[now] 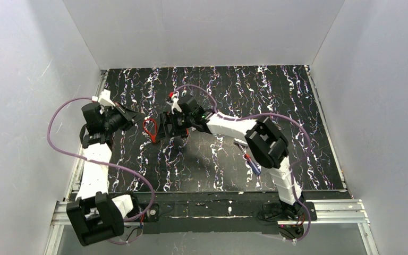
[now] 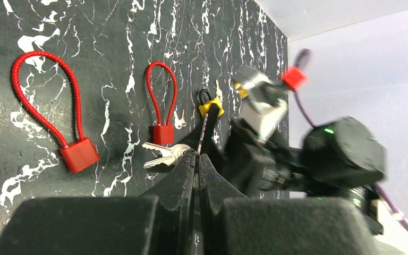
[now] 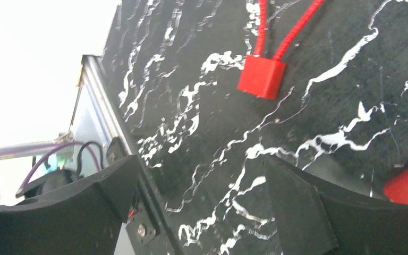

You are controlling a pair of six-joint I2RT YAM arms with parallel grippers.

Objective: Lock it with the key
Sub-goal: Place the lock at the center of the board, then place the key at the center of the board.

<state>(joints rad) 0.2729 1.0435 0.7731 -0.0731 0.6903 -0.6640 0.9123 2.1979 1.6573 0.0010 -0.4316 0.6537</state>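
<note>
My left gripper point(image 2: 196, 159) is clamped shut, fingertips pressed flat together. The silver keys point(image 2: 161, 154) are right at the tips, held up above the marbled table point(image 2: 111, 32). I'm pinching the bunch, not just touching it.

Just past the keys is a red cable lock point(image 2: 163, 134) with its loop pointing away from me. A second red cable lock point(image 2: 78, 154) sits off to the left, apart from the first. There's also a small yellow thing with a black loop point(image 2: 211, 108) just right of the first lock.

My right arm point(image 2: 340, 154) crowds in on that side and hides whatever's behind it.

My right gripper point(image 3: 202, 172) is spread wide with nothing between the fingers. It faces the table, with a red lock body point(image 3: 262, 77) just ahead. Not sure which of the two locks that one is.
</note>
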